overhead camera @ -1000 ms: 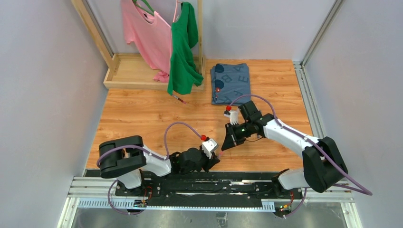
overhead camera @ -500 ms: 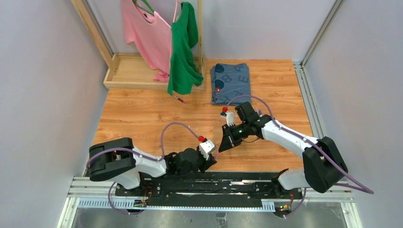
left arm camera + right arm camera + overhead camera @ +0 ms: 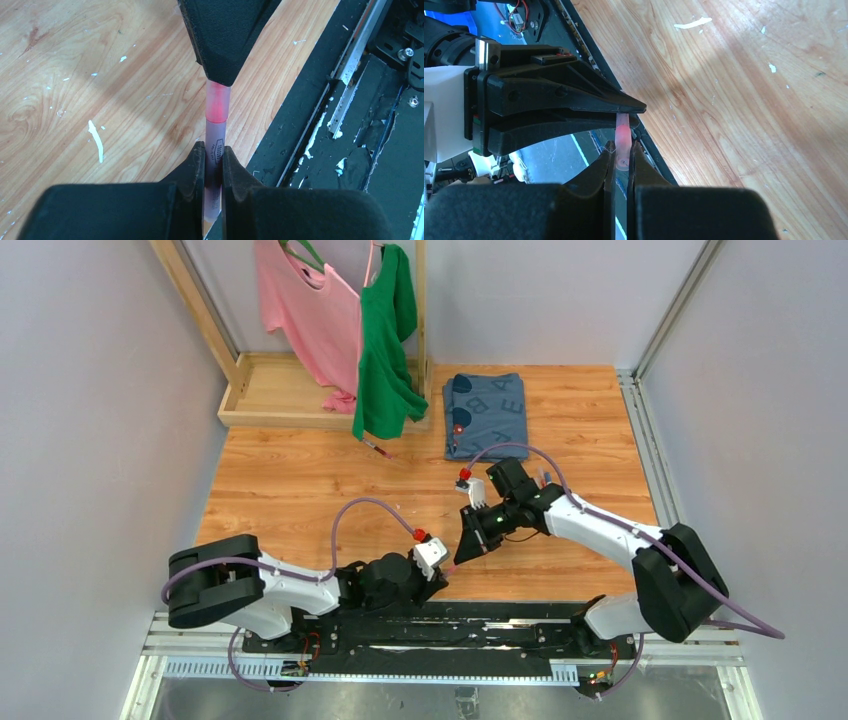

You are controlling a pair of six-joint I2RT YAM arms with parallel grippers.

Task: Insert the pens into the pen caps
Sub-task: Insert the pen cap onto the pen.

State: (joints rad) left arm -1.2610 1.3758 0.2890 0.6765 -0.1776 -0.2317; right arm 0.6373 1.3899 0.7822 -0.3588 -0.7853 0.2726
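In the left wrist view my left gripper (image 3: 214,152) is shut on a pale purple pen (image 3: 217,132) and holds it above the table's front edge. A translucent cap (image 3: 218,100), glowing red inside, sits over the pen's far end. My right gripper (image 3: 219,77) grips that cap from the other side. In the right wrist view my right gripper (image 3: 622,150) is shut on the cap (image 3: 623,132), tip to tip with the left gripper (image 3: 631,107). From above, the two grippers meet near the front edge, left (image 3: 446,569) and right (image 3: 462,552). A dark red pen (image 3: 375,447) lies far back.
A folded blue shirt (image 3: 486,415) lies at the back. A wooden clothes rack (image 3: 270,390) with a pink shirt and a green shirt (image 3: 385,340) stands back left. A white sliver of scrap (image 3: 95,141) lies on the wood. The black base rail (image 3: 450,625) runs along the front.
Both arms have shifted a little to the left, still joined at the pen and cap. The left arm's elbow has swung further left.
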